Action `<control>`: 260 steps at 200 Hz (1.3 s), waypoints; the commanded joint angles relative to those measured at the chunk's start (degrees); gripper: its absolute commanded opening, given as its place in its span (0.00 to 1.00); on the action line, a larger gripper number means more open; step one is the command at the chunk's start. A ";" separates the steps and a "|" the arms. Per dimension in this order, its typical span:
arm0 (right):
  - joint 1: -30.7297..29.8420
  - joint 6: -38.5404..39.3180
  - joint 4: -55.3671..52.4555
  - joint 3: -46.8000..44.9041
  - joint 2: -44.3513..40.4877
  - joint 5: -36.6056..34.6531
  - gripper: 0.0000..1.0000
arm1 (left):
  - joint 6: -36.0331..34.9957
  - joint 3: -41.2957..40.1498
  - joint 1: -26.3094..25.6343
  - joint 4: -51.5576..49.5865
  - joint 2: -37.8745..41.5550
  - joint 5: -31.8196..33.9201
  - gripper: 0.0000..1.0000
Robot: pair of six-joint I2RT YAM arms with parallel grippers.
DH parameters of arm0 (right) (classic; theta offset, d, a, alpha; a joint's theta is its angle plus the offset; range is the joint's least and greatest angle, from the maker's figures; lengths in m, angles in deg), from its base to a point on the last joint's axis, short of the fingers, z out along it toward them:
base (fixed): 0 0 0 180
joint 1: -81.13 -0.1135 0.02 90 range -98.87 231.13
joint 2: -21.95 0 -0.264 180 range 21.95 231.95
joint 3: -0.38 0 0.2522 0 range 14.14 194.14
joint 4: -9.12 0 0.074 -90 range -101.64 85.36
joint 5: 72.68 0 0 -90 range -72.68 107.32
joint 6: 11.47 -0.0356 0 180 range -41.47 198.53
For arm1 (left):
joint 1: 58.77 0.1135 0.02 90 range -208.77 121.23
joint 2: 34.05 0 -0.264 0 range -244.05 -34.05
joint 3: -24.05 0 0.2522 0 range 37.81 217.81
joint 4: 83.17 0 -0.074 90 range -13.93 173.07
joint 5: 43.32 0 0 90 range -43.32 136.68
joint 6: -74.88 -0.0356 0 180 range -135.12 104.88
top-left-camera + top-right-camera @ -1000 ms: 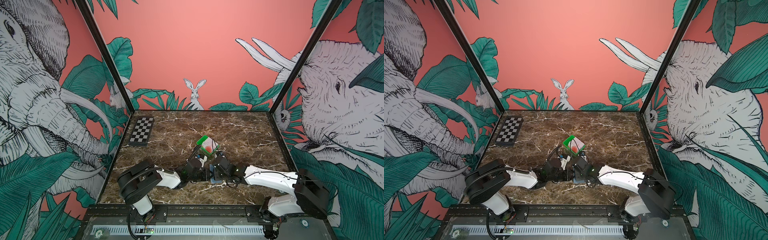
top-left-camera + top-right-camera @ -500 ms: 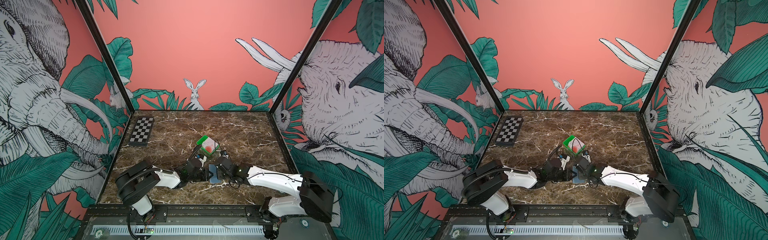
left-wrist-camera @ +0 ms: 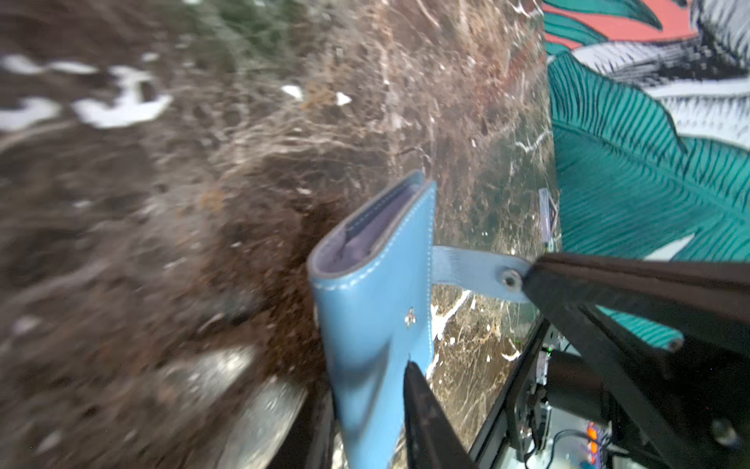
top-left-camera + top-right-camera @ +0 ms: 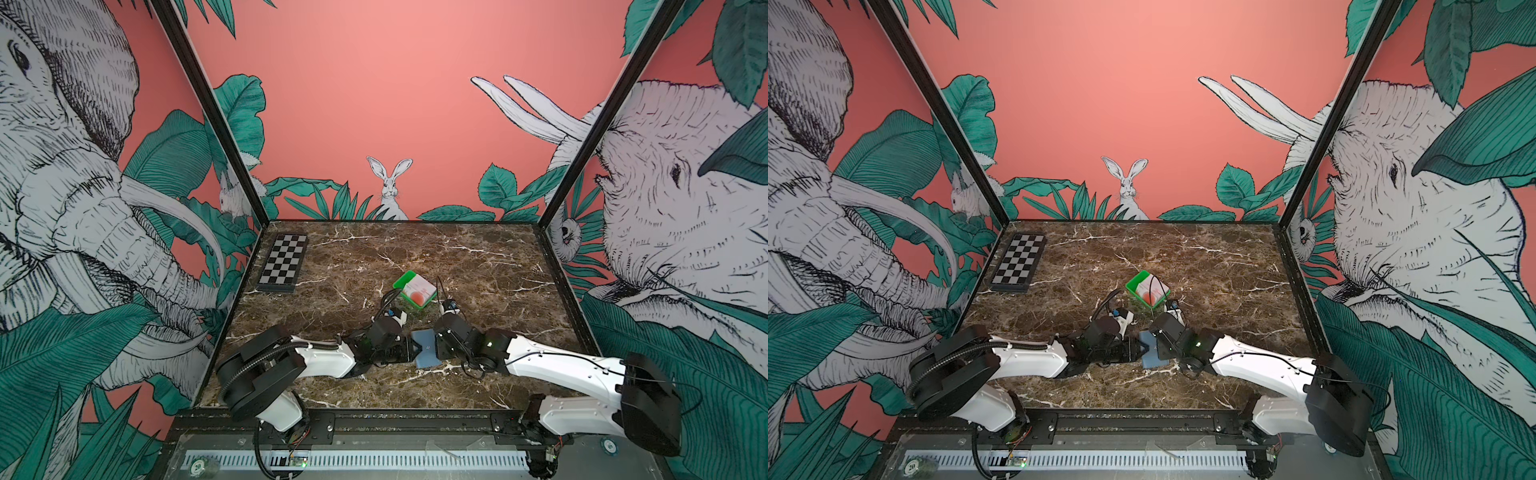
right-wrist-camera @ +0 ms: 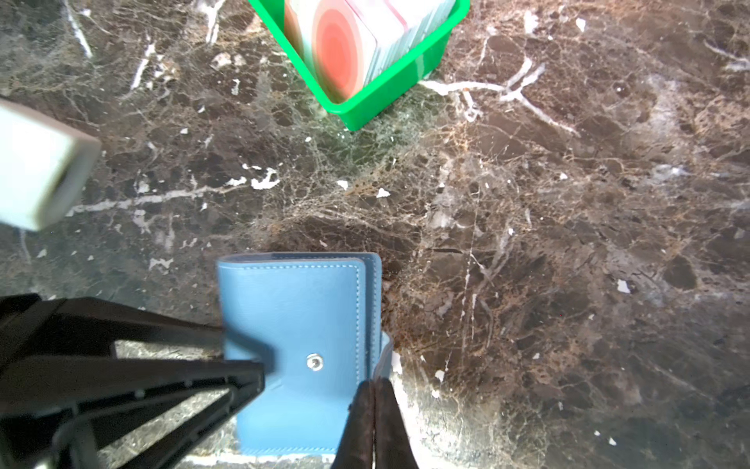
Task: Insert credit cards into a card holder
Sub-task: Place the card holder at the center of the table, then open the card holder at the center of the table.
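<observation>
I see the card holder held up off the marble table — right wrist: right gripper squeezed together at its edge; left wrist shows the snap tab touching a finger of my shut right gripper

Two white-shelled arms with black joints and looping black cables.

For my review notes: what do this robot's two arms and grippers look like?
The left arm and right arm have glossy white shells with bulky black joints. A ribbed black hose loops over the left one; a thin black cable runs along the right. The left gripper and right gripper have slim black fingers.
</observation>
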 commanded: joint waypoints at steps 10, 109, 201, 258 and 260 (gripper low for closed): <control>-0.98 0.74 -1.25 2.38 -1.55 -0.58 0.00 | -1.27 -0.11 0.86 -6.73 4.30 1.40 0.44; -3.46 1.79 -4.49 6.57 -3.32 -1.83 0.00 | -0.27 1.31 0.91 -4.41 4.65 -3.04 0.70; -5.81 3.30 -4.48 8.38 -4.44 -2.97 0.00 | 0.68 0.30 1.19 -1.52 5.15 -4.14 0.77; -6.01 3.64 -4.76 8.69 -4.62 -3.30 0.00 | 1.05 -0.23 1.74 -1.81 4.81 -3.95 0.74; -6.03 3.61 -4.81 8.69 -4.62 -3.32 0.00 | 1.01 -0.18 1.74 -2.05 4.76 -3.92 0.74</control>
